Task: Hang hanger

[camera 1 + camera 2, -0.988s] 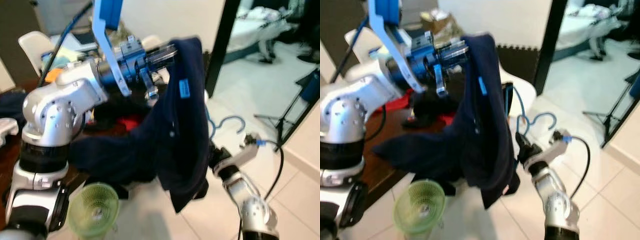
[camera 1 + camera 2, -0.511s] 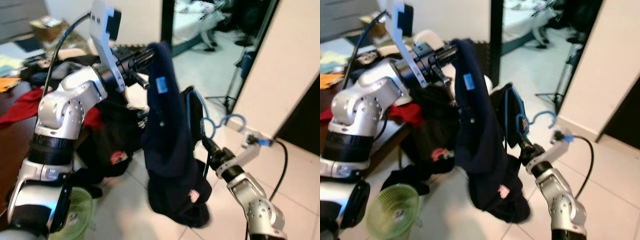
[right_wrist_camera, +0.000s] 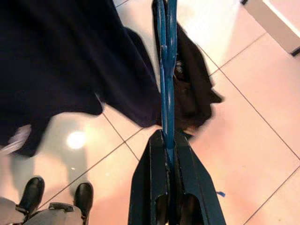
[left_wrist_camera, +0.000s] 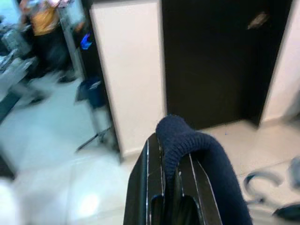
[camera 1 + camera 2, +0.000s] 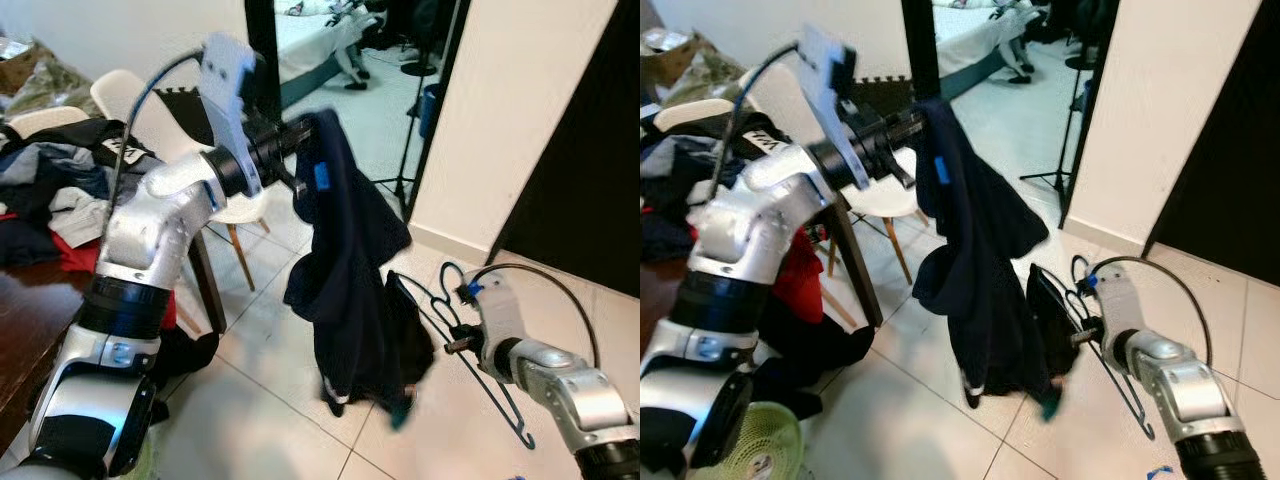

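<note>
Right pincer (image 3: 169, 140): clamped on blue hanger (image 3: 166, 61)
Beyond: dark garment (image 3: 61, 61) over tiled floor (image 3: 253, 136)
Corner: person's shoes (image 3: 33, 194)

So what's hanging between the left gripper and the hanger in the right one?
The dark navy garment draped over the left gripper hangs between it and the blue hanger clamped in the right gripper, seen in both eye views.

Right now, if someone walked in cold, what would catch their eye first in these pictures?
First, the dark navy garment dangling from the raised left gripper, fingers shut on its knit edge. Next, low on the robot's right, the right gripper pinches a blue hanger above the pale tiled floor. On the left, a heap of clothes covers a table.
</note>
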{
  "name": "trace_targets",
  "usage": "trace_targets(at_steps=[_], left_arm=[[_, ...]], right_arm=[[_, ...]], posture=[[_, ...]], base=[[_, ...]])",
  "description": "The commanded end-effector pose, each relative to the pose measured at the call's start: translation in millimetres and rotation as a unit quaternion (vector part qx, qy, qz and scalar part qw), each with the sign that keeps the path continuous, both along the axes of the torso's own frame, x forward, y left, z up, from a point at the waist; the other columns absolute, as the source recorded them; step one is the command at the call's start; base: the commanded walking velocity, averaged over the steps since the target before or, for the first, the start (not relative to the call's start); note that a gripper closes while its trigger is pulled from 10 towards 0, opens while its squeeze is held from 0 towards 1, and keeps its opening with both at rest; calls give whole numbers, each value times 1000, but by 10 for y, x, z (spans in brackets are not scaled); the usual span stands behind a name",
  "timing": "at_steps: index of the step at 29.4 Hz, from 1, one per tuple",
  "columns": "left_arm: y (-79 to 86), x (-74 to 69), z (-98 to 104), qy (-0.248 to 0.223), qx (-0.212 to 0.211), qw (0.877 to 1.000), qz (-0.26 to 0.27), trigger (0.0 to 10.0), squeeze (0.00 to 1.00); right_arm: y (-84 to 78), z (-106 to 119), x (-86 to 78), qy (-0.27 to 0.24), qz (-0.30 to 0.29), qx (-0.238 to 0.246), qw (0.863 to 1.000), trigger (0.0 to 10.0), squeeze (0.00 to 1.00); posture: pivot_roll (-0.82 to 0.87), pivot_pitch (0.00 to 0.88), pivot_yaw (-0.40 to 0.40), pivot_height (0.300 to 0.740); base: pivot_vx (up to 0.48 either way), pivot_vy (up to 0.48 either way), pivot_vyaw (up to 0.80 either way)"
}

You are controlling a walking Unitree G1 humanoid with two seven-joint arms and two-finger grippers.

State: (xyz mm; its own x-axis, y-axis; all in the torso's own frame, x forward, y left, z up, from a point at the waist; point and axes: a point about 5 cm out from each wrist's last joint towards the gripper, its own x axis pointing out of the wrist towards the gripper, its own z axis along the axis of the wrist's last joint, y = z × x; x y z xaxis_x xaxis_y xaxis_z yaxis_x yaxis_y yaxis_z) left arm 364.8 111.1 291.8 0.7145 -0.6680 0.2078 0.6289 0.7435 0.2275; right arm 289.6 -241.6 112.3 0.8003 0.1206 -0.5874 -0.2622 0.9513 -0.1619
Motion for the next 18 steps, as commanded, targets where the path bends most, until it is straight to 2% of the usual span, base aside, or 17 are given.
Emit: trace_targets(at_steps=[1,2,3,5,6,8,9,12,13,14,15,18], left_arm=[[89,27,-43,-6,21,999,28,10000,0],[89,27,-43,-6,21,999,28,10000,0],[182,102,-271,23,64,995,71,10000,0],[182,102,-271,23,64,995,71,10000,0],[315,148,-525,63,92,987,113,10000,0],[315,148,-525,63,92,987,113,10000,0],[412,151,-713,89,113,980,138,10000,0],[412,151,-713,89,113,980,138,10000,0],[474,134,-857,101,130,974,154,10000,0],[474,134,-857,101,130,974,154,10000,0],[501,113,-965,107,144,970,162,10000,0],[501,113,-965,107,144,970,162,10000,0]], right_arm=[[2,61,36,-20,0,-1,1000,10000,0],[2,61,36,-20,0,-1,1000,10000,0],[12,35,43,-23,-14,28,999,10000,0],[12,35,43,-23,-14,28,999,10000,0],[55,-66,-30,17,11,27,999,10000,0],[55,-66,-30,17,11,27,999,10000,0],[107,-180,-179,76,70,11,995,10000,0],[107,-180,-179,76,70,11,995,10000,0],[124,-252,-322,128,111,18,985,10000,0],[124,-252,-322,128,111,18,985,10000,0],[50,-337,-476,183,142,-20,973,10000,0],[50,-337,-476,183,142,-20,973,10000,0]], posture=[[-7,6,6,740],[-7,6,6,740],[-7,4,6,740],[-7,4,6,740],[-8,5,6,740],[-8,5,6,740],[-5,8,4,740],[-5,8,4,740],[0,10,-1,740],[0,10,-1,740],[-4,16,-3,740],[-4,16,-3,740]], base=[[0,0,0],[0,0,0],[0,0,0],[0,0,0],[0,0,0],[0,0,0],[0,0,0],[0,0,0],[0,0,0],[0,0,0],[0,0,0],[0,0,0]])
